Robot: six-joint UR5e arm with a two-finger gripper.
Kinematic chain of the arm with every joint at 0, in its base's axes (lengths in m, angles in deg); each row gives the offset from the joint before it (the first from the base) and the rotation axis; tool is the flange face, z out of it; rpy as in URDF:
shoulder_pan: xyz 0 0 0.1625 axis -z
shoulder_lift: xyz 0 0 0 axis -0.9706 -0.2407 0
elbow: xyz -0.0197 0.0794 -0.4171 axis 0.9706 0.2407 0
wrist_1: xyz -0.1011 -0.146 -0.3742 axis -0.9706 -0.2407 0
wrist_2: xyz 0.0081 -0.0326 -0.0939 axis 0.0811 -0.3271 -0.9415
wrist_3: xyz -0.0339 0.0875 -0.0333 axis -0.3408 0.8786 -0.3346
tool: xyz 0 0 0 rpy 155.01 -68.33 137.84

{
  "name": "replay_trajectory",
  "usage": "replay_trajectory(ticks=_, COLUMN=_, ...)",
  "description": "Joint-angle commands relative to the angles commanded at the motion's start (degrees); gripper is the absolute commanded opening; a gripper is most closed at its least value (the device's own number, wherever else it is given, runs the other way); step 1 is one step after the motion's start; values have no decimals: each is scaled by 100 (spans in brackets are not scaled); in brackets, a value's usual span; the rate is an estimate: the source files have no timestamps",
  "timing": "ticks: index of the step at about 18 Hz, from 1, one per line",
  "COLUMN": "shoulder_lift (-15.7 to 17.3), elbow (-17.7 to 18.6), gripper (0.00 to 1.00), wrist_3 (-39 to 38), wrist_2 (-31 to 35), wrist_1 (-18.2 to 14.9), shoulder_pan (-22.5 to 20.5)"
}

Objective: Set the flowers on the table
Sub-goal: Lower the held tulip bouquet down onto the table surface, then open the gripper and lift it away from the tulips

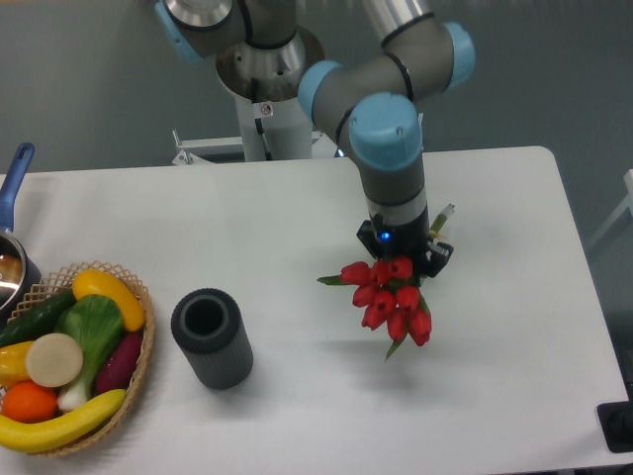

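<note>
The fingers of the hand (404, 259) are mostly covered by the flowers (390, 294), and the stems stick out above the blooms. A pot (12, 259) is cut off by the picture's edge. Left of the flowers, a dark cylinder (211, 337) and a basket (138, 336) of toy fruit are seen on the table (297, 218). The flowers are held by the closed hand, hanging just below it, above the table.

The robot arm reaches down over the table (148, 208). Its gripper (404, 255) points downward, fingers clamped on the flowers (390, 297).
</note>
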Motion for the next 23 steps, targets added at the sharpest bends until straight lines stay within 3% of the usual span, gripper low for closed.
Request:
replay_trajectory(ticks=8, shoulder_lift=-501, elbow=-97, gripper=42, wrist_3=508, wrist_2=0, wrist_1=9, shoulder_pan=70)
replay_trajectory(ticks=14, shoulder_lift=-616, elbow=-106, gripper=43, wrist_3=633, wrist_2=-9, wrist_1=0, shoulder_pan=105)
replay_trajectory(ticks=15, shoulder_lift=-625, elbow=-106, gripper=51, wrist_3=633, wrist_2=-9, wrist_1=9, shoulder_pan=105)
replay_trajectory(ticks=16, shoulder_lift=-642, elbow=-97, gripper=67, wrist_3=633, wrist_2=-9, wrist_1=9, shoulder_pan=114)
replay_trajectory(ticks=17, shoulder_lift=-634, elbow=-106, gripper=90, wrist_3=633, wrist_2=0, wrist_1=17, shoulder_pan=114)
replay_trajectory(ticks=19, shoulder_lift=-581, elbow=-79, gripper=100, wrist_3=633, wrist_2=-9, wrist_1=9, shoulder_pan=123)
replay_trajectory(ticks=23, shoulder_lift=-222, elbow=44, gripper=100, wrist_3=642, wrist_2=-70, wrist_1=44, shoulder_pan=132)
